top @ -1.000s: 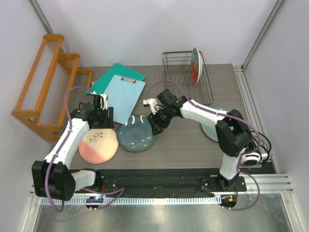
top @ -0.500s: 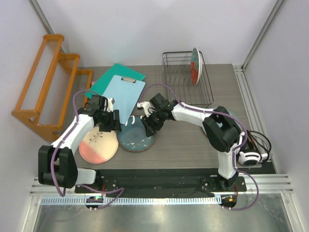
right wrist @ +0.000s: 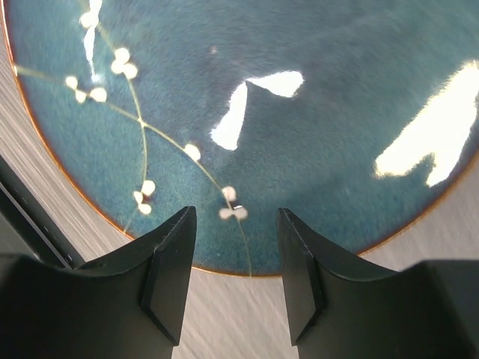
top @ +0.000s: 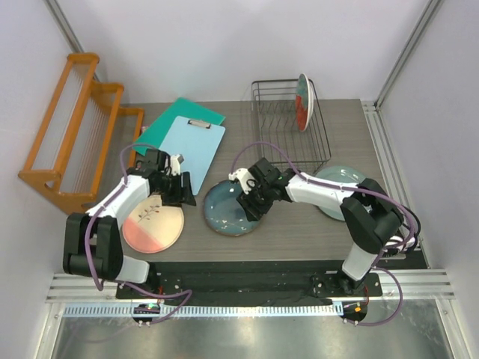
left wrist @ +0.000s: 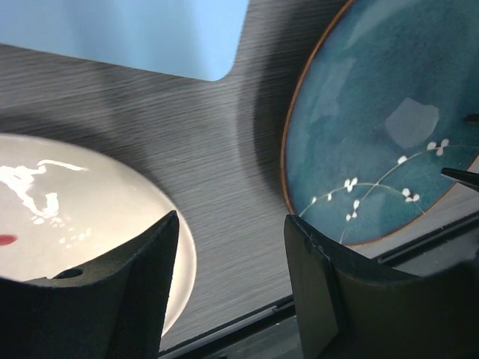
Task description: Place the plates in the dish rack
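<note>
Top external | dark teal plate [top: 223,215] flat on worktop [top: 299,224], near-left of dish rack [top: 278,120] | right hand [top: 252,200] directly over plate's right part, fingers half apart, holding nothing, nearer arm | left hand [top: 182,192] just beside plate's left rim, half apart, empty | rack far-right of both

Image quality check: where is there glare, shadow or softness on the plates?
Right wrist view: large white glare patches on the teal plate. Left wrist view: bright highlights on the pink-and-cream plate; the teal plate throws a dark shadow onto the table at its left. Top external view: evenly lit, sharp.
</note>
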